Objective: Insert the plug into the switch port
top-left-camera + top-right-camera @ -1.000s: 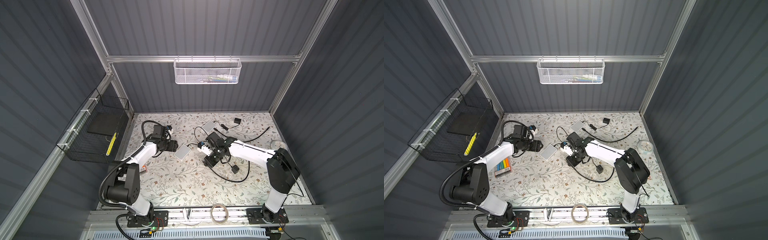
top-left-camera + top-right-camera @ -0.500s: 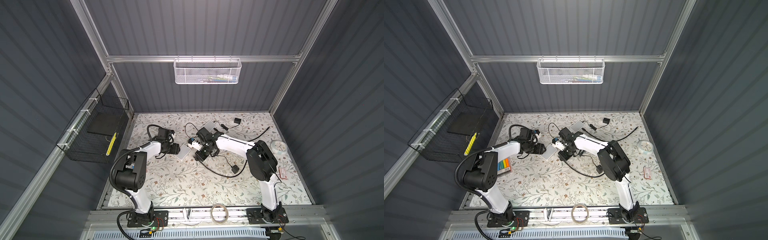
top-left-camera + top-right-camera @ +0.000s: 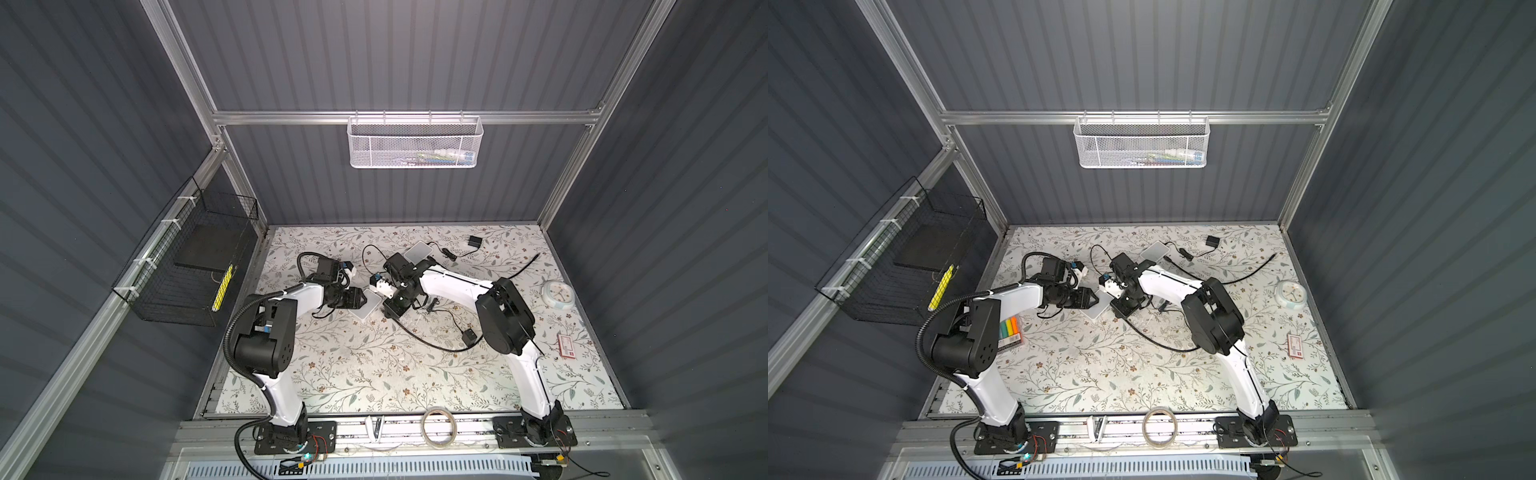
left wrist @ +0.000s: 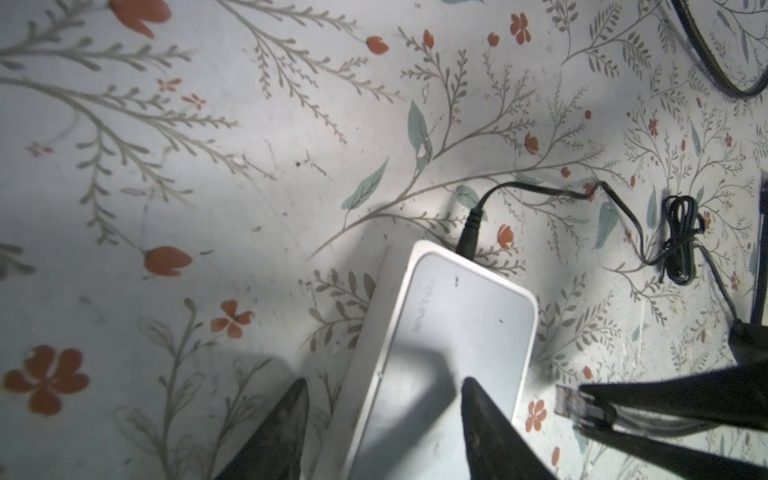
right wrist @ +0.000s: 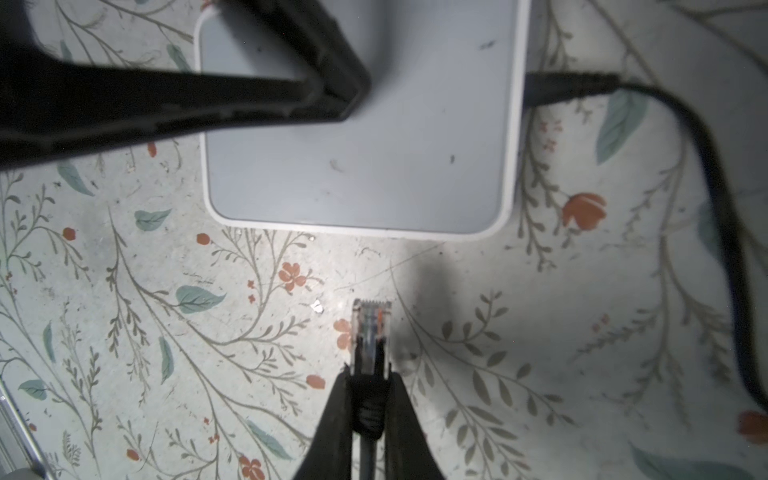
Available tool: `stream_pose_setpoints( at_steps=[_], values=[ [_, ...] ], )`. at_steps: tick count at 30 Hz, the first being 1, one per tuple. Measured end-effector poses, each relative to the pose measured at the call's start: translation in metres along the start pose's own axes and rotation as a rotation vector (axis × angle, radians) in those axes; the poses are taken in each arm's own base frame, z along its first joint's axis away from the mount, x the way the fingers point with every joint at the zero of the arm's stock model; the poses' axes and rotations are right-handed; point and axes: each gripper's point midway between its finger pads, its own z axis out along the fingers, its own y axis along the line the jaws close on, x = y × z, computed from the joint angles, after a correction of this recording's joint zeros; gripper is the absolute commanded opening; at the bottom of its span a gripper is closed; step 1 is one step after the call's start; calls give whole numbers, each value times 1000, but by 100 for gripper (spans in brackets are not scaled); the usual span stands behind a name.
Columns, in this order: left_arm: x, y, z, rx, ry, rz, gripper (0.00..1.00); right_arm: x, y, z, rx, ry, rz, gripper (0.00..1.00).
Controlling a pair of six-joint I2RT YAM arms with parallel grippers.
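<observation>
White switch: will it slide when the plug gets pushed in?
Probably slides: the switch looks like a light plastic box lying flat on the smooth table. Its plugged-in power lead is thin and slack, so likely little restraint. The left gripper stands open over it, not clamping.

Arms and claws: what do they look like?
The left arm and right arm are white tubes linked by bulky black joints. A ribbed black hose loops along the left one. The left claw and right claw have two black pointed fingers each.
</observation>
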Motion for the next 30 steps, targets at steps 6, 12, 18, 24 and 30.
stream_pose_setpoints(
  at_steps=[6, 12, 18, 24, 30],
  values=[
    [8, -7, 0, 48, -1, -27, 54, -2, -6, 9, 14, 16, 0, 0],
    [9, -11, 1, 74, 5, -42, 51, -4, -6, 9, 20, 17, -13, 0],
    [10, -13, 1, 89, 8, -45, 50, -9, -6, 5, 28, 14, -29, 0],
    [10, -15, 2, 98, 11, -46, 50, -6, -6, 8, 37, 37, -47, 0],
    [10, -16, 3, 110, 13, -43, 50, -4, -12, 11, 68, 57, -73, 0]
  ],
)
